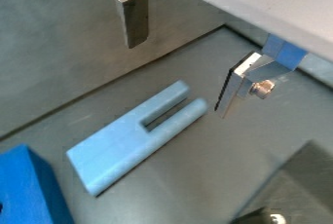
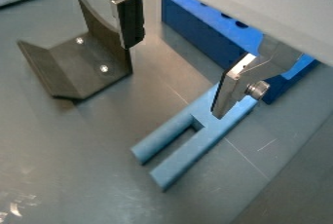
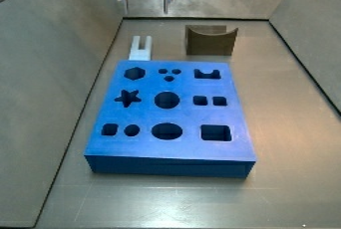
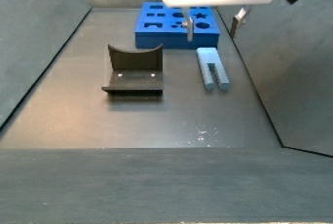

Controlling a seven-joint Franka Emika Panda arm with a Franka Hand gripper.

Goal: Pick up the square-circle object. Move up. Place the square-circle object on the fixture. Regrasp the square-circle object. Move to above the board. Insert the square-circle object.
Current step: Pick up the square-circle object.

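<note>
Hovering above the grey surface point(image 4: 156, 121), your pincer point(image 2: 182, 57) hangs with its jaws spread wide and nothing between them. One finger point(image 1: 134, 18) and its mate point(image 1: 239, 84) show as flat silver plates with dark pads in both wrist views.

The square-circle object point(image 1: 136, 135) lies flat on the surface directly under the pincer, untouched. It reads as a pale blue-grey elongated peg with a slot cut into one end; that slotted end sits between the two fingers in a wrist view point(image 2: 193, 135), with clear air between fingertips and peg.

In a side view the peg point(image 4: 212, 70) lies at about 3 o'clock from the fixture point(image 4: 132, 70), apart from it, with the pincer point(image 4: 212, 23) hanging above the peg's far end. The board point(image 4: 180, 25) sits at 12 o'clock beyond the peg, just beside its far end; whether they touch you cannot tell.

In a side view from the opposite end, the board point(image 3: 170, 114) fills the middle, with star, hexagon, circle and square cut-outs. The peg point(image 3: 139, 48) lies at roughly 11 o'clock past the board's far edge, and the fixture point(image 3: 209, 40) stands at about 1 o'clock. The fixture's notch is empty in both side views.
</note>
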